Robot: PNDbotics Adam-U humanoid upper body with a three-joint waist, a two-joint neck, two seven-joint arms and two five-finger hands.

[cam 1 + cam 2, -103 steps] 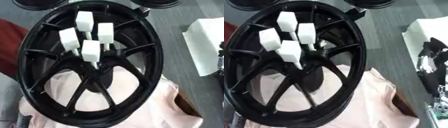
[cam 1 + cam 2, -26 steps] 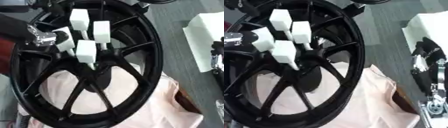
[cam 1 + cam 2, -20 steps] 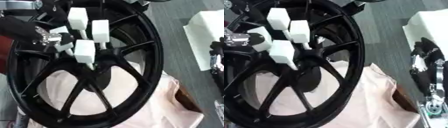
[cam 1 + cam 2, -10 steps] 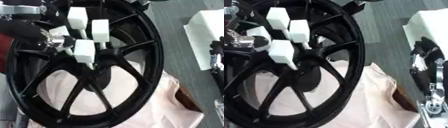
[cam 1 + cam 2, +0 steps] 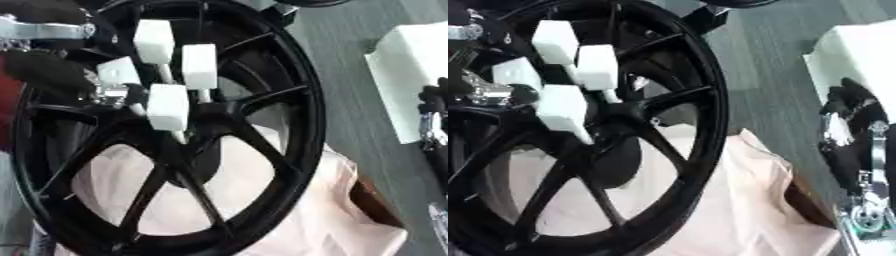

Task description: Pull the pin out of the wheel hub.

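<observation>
Reaching in from the left with the left hand (image 5: pixel 105 90), fingers pinching the leftmost white-headed pin (image 5: pixel 118 72) among four standing at the wheel (image 5: pixel 302 125) hub; right hand (image 5: pixel 846 125) idling by the right edge, grip unclear.

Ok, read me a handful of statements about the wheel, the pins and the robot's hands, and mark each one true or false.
1. Four white-headed pins stand in the wheel hub. True.
2. The left hand is at the leftmost pin. True.
3. The right hand is touching the wheel. False: it is off to the right, clear of the wheel.
4. The wheel is silver. False: it is black.
5. A pinkish cloth lies under the wheel. True.
</observation>
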